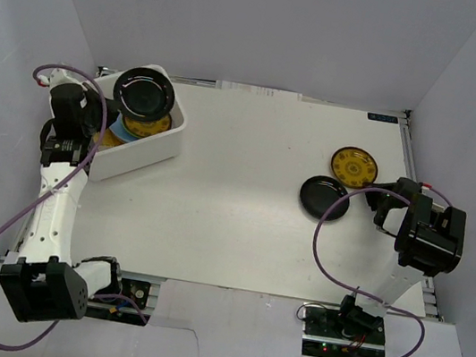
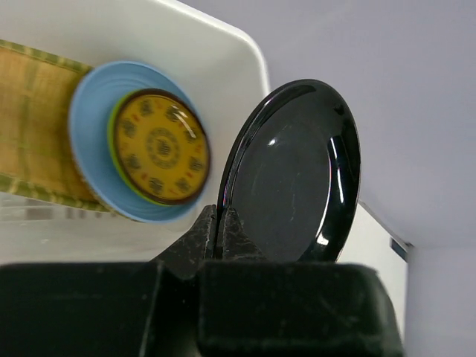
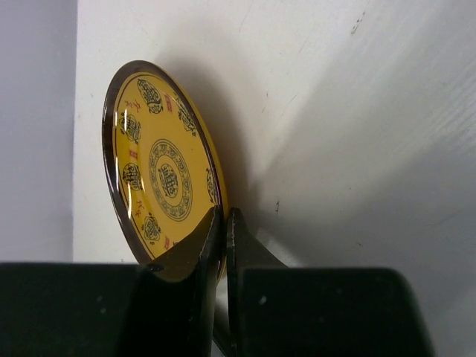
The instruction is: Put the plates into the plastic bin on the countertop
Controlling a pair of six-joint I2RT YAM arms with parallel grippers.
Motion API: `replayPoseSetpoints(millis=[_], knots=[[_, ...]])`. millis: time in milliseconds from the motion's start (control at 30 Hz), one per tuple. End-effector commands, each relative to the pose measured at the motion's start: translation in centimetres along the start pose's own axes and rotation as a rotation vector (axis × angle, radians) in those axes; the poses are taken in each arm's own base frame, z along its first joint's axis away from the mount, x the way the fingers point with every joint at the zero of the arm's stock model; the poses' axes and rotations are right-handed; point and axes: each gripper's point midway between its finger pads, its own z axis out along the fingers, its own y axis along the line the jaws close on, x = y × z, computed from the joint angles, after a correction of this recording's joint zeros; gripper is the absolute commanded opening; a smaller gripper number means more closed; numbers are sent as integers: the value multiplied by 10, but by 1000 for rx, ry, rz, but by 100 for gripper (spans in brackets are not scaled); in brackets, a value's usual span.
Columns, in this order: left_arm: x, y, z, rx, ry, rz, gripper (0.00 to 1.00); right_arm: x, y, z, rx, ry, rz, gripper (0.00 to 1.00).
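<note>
The left claw (image 2: 220,216) is clamped on the rim of a black plate (image 2: 294,178), holding it nearly flat above the bin (image 1: 141,161), where other plates (image 2: 156,145) already lie. The next move calls for lowering and letting go. The right claw (image 3: 225,216) looks pinched on the gold plate (image 3: 163,171) on the bench (image 1: 229,232), though I cannot be sure.

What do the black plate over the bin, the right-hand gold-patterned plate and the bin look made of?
The black plate: glossy, sharp highlights; glazed ceramic or lacquered plastic, unclear. The gold-patterned plate: glossy printed face, dark rim; also unclear. The bin: smooth white moulded plastic; rounded corners.
</note>
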Motion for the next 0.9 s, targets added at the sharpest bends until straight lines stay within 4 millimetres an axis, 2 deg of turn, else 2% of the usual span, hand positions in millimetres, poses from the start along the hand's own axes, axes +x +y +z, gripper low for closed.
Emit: replayPoseSetpoints(millis=[0,100,233,267,333,367,400,433,467,533,567,600,633,700,733,800,833,867], knots=[[-16,29,8,-149,-82,38,0,-14,41,-9,-170,-38,53,8],[-11,47,25,-226,-56,45,0,-18,65,-22,-261,-39,68,8],[3,67,45,-267,-1,20,0,-12,118,-52,-424,-28,1,8],[8,77,52,-290,20,15,0,3,132,-58,-459,4,-20,8],[12,91,58,-326,34,3,0,18,162,-74,-549,33,-77,8],[12,100,60,-344,39,-9,0,39,178,-83,-592,72,-107,8],[18,109,64,-363,60,-14,0,50,187,-89,-619,94,-141,8],[21,111,67,-363,72,-16,0,56,203,-99,-661,101,-168,8],[24,115,69,-369,81,-15,0,81,216,-109,-700,152,-197,8],[31,124,72,-394,100,-13,0,95,236,-126,-758,176,-229,8],[34,127,73,-400,101,-10,0,112,246,-136,-792,213,-242,8],[35,130,73,-409,102,-9,0,118,255,-146,-823,224,-252,8],[40,134,73,-421,113,-8,7,135,268,-159,-862,255,-282,8],[43,136,75,-417,124,-5,23,150,284,-173,-891,264,-325,8],[44,137,75,-419,132,2,41,172,288,-182,-892,309,-353,8],[45,137,73,-419,130,5,57,180,308,-194,-933,285,-398,8],[44,137,72,-418,130,11,74,194,314,-204,-949,305,-412,8],[43,135,70,-412,126,15,80,198,323,-209,-959,305,-432,8]])
